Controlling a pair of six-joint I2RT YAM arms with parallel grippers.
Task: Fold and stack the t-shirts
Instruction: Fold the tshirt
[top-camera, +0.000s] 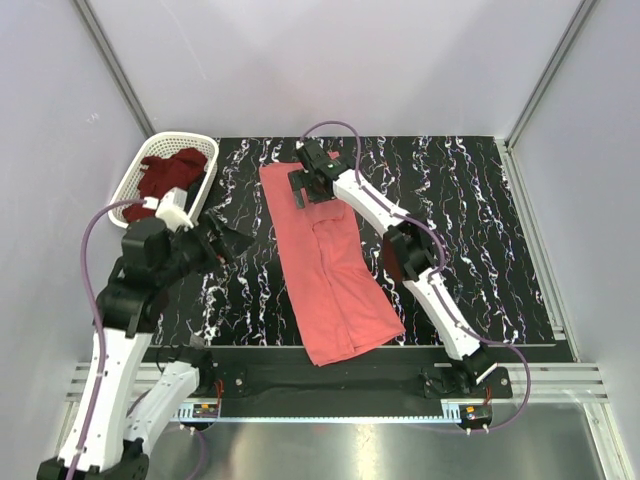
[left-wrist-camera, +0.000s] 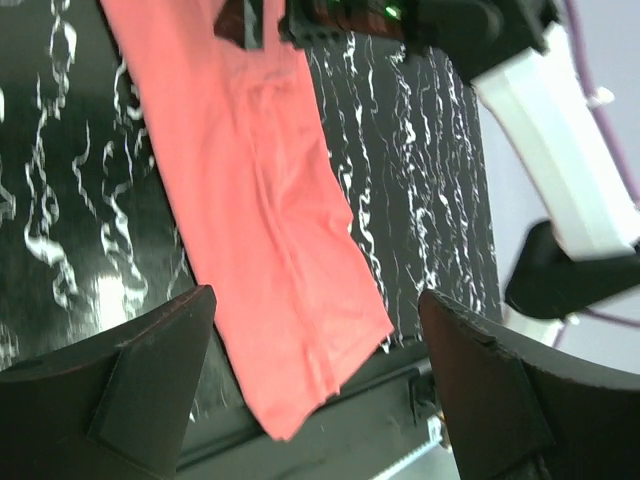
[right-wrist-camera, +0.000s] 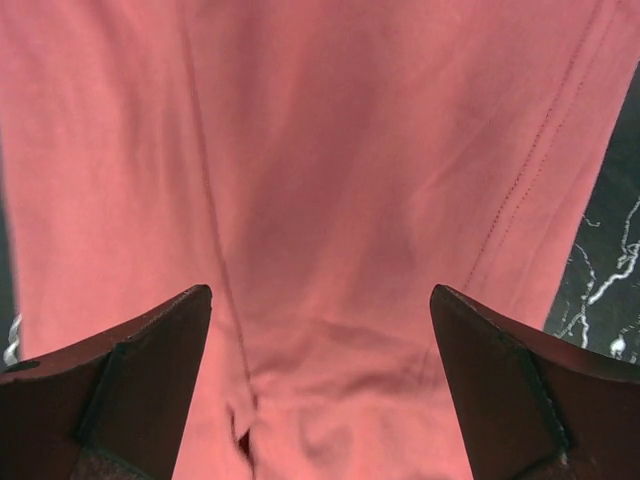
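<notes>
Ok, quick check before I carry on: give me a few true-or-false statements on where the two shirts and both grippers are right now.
1. The maroon shirt lies bunched in the white basket. True.
2. The pink shirt is stacked on the maroon one. False: it lies alone on the table, folded into a long strip.
3. The right gripper is open over the pink shirt's far end. True.
4. The left gripper is shut on the pink shirt. False: it is open and holds nothing, off to the left of the shirt.
5. The basket sits at the table's far right corner. False: it is at the far left corner.
</notes>
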